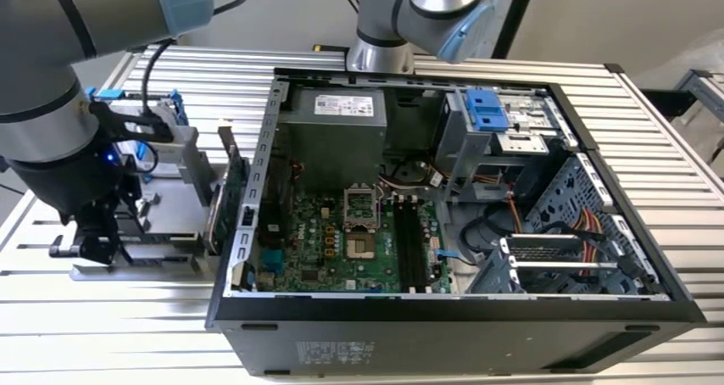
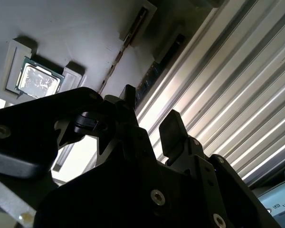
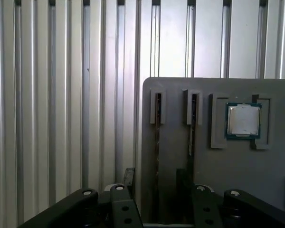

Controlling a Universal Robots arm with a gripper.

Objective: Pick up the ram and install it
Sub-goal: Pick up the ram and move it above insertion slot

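Ram: stood edge-on in tray slot, long axis aligned with gap of spread pincer; nine o'clock off computer case, exterior view.

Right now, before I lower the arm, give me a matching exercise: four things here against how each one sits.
Things:
1 black gripper
2 thin dark ram stick
3 silver square processor chip
4 open black computer case

States:
a lies flat in a recess of the grey tray
b open, above that tray
c on edge in a narrow slot
d holds the green motherboard

Pairs: 1-b, 2-c, 3-a, 4-d.
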